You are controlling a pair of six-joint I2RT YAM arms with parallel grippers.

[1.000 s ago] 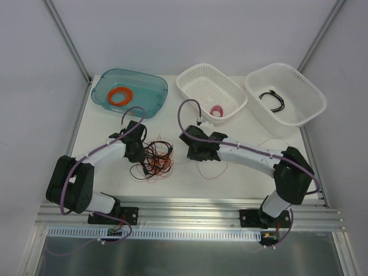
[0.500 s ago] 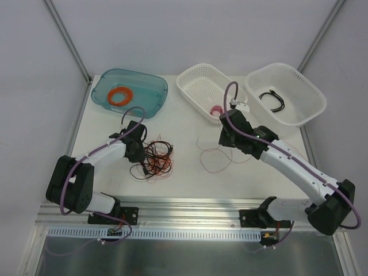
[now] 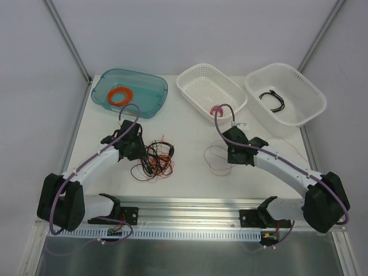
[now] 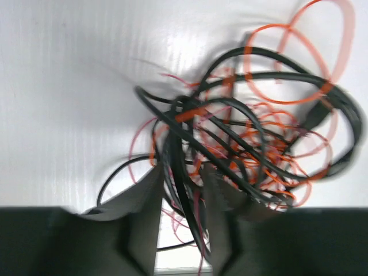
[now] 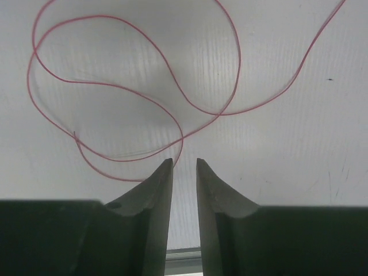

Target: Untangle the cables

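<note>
White tabletop (image 3: 184, 123) carries, toward its near middle, the tangled cables (image 3: 154, 161) (image 4: 247, 144), black, red and orange; the left gripper (image 3: 138, 150) (image 4: 181, 172) sits at their left edge with fingers (image 4: 146, 213) partly apart and black strands running through the gap, the blur hiding whether they pinch. To the right, well apart, the right gripper (image 3: 233, 155) (image 5: 184, 164) hangs over a loose red wire (image 3: 215, 160) (image 5: 138, 98), fingers (image 5: 158, 190) narrowly parted, the wire reaching one tip. Farther back stand a teal tub (image 3: 150, 86) with an orange ring (image 3: 121, 96), a white basket (image 3: 198, 72) and a white bin (image 3: 305, 86).
</note>
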